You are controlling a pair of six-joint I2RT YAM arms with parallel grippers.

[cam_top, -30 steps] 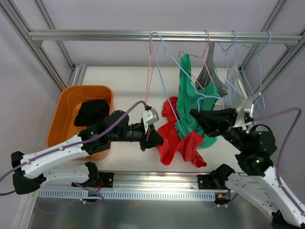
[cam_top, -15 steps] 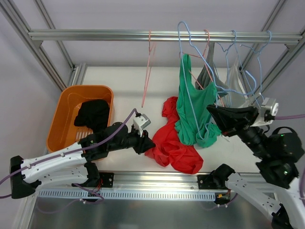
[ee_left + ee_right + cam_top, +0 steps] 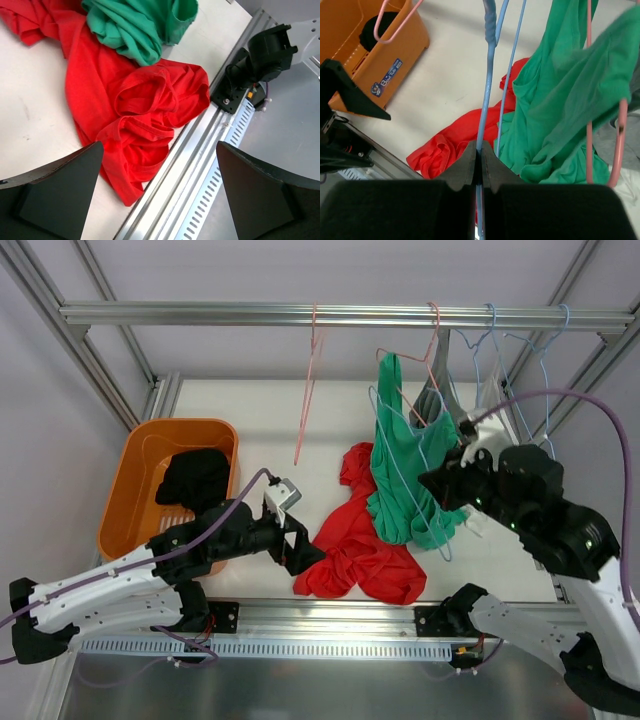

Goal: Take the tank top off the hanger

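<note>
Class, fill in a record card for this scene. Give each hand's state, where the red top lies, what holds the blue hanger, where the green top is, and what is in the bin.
left hand: open, empty, above the red top's near edge
right hand: shut on the blue hanger
red top: crumpled on the table, seemingly free of the blue hanger
green top: hanging on a pink hanger
bin: orange, at the table's left, holds a black garment

Right tool point(image 3: 479, 151) has lowered the blue hanger point(image 3: 488, 75).
</note>
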